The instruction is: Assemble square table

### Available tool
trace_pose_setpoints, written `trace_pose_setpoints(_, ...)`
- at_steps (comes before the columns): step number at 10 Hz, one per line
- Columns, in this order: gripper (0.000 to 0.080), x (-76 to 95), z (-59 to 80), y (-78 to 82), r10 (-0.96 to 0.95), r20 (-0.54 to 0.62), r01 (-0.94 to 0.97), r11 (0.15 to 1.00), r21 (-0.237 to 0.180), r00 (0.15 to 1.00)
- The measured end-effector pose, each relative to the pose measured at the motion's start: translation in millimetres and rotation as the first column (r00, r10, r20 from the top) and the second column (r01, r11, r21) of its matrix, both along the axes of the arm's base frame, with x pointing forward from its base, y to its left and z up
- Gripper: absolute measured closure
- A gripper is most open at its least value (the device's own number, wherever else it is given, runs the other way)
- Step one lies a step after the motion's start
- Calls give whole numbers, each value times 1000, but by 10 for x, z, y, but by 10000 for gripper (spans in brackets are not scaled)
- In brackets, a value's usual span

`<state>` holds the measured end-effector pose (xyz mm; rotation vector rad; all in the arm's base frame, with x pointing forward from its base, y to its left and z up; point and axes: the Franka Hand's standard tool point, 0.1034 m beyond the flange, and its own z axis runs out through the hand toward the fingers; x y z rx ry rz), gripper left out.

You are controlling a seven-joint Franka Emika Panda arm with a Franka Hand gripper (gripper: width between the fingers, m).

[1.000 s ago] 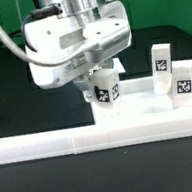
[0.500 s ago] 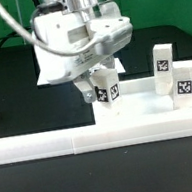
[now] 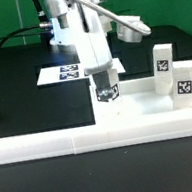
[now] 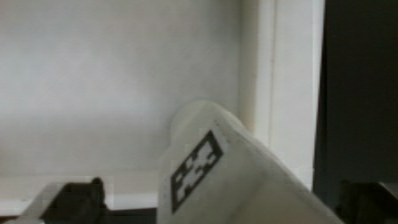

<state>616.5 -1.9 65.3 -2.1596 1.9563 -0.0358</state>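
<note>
The claw (image 3: pixel 106 89) was seen over the far left corner of the tabletop (image 3: pixel 147 109), as the exterior view has it, with the arm (image 3: pixel 81 30) reaching down to it from above. A small white leg (image 3: pixel 107 90), marked with a black-and-white tag, was found at the claw's tip, standing upright on or just above the tabletop's corner; whether it touched the surface could not be told. The fingers' dark tips (image 4: pixel 79 197) were caught at the picture's edge in the wrist view, and the claw was spread, not pinching the leg. In the wrist view the tagged leg (image 4: pixel 222 165) was shown close and tilted against the tabletop's flat white surface (image 4: pixel 107 90) and its raised rim (image 4: pixel 281 80). Two more legs were stood upright toward the exterior view's right of the tabletop, one (image 3: pixel 161 60) farther back and the other (image 3: pixel 183 79) nearer, close beside each other. The marker board (image 3: pixel 68 72) was laid flat on the black table (image 3: pixel 21 86) behind the tabletop. The long white rail (image 3: pixel 101 136) was set along the tabletop's near edge.
</note>
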Motion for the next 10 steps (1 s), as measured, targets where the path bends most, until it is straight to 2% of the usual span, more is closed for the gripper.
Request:
trace_pose_setpoints(1,151,7,20,25,249,-6,-249,967,-57,969)
trace_pose_setpoints(2,151,37,47,23,424,15,-420,902,-97,906)
trace_pose_setpoints(4,151,25,33,90,643,13,-634,758,-151,766)
trace_pose_setpoints(6,151,10,10,74,675,12,-664,729,-168,738)
trace_pose_setpoints(7,160,9,7,74,645,13,-635,755,-161,764)
trace_pose_setpoints(8,335,7,2,70,646,12,-637,754,-161,763)
trace_pose_setpoints(9,335,5,-2,72,605,13,-597,788,-150,796)
trace_pose_setpoints(10,508,3,-5,72,530,11,-524,841,-134,848)
